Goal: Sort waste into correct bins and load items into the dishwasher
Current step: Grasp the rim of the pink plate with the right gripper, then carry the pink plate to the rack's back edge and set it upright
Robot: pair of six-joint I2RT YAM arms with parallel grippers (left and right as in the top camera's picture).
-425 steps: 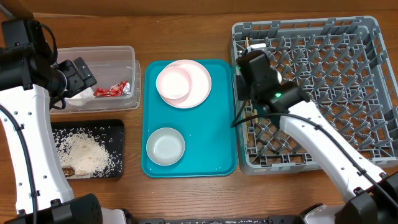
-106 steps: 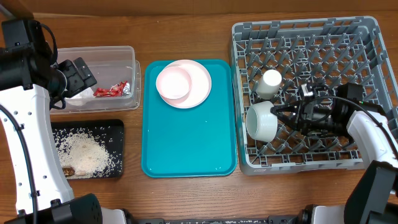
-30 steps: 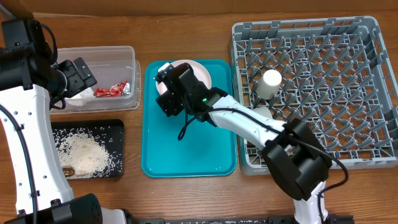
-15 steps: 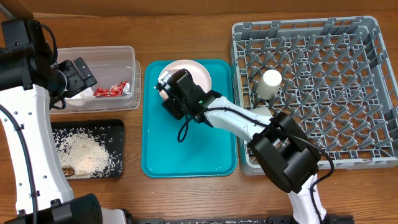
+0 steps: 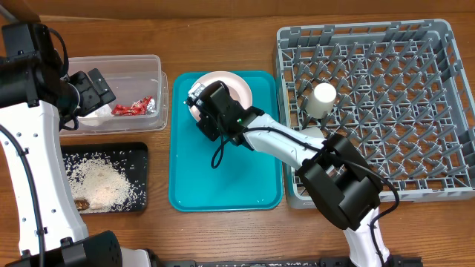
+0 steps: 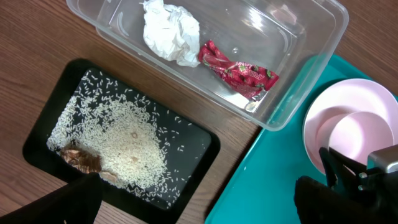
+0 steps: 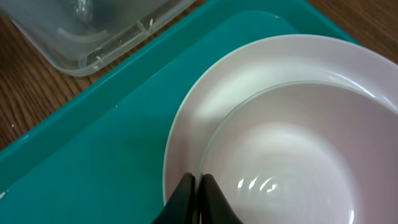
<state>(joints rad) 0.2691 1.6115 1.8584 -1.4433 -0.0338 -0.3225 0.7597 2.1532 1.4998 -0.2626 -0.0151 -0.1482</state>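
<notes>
The right claw [image 7: 198, 186] is pinched shut on the near rim of the bowl [image 7: 292, 155], just ahead; it is judged light, rigid, slick and breakable, so a rim grip is favoured

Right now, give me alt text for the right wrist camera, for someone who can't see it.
The right gripper is closed on the near rim of a small pale bowl sitting on a pink plate. The plate rests on a teal tray; the corner of a clear tub shows at upper left.

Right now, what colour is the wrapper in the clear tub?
Red and shiny; the wrapper shows best in the left wrist view.
</notes>
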